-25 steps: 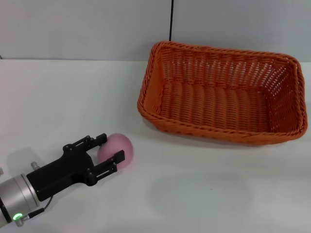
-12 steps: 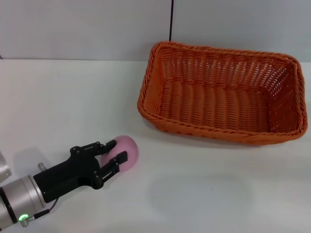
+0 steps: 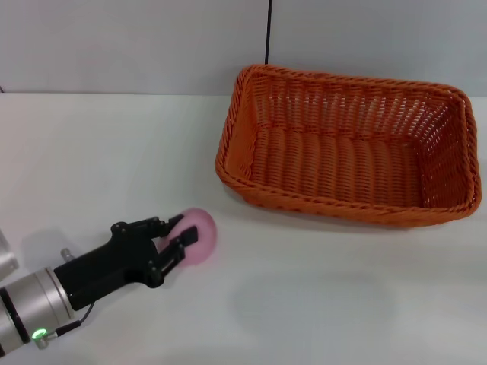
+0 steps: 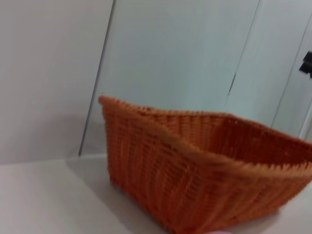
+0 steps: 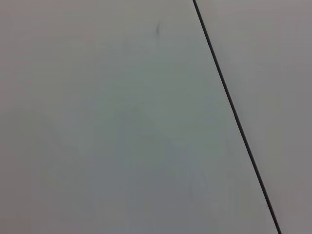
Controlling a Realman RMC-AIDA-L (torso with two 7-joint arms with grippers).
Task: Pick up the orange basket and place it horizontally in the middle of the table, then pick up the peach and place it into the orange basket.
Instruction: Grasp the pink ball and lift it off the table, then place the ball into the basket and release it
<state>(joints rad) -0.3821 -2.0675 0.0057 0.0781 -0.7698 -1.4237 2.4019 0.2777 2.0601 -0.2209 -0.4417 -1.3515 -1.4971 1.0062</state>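
Orange basket [image 4: 204, 165] on the white table [image 4: 44, 200]

Looks like a robot lab test bench, not anyone's home.
Plain white table [image 3: 114, 144], bare grey panel wall [image 3: 137, 42] with one dark seam [image 3: 268, 30], zero decor, only staged props.

The peach [image 3: 199, 233] lies on the table [image 3: 319, 304], left of and nearer than the basket [image 3: 346, 144].

A plain pale grey wall [image 3: 137, 46] stands behind the white surface [image 3: 319, 304], split by a thin dark vertical seam [image 3: 268, 30]; the light is soft and even.
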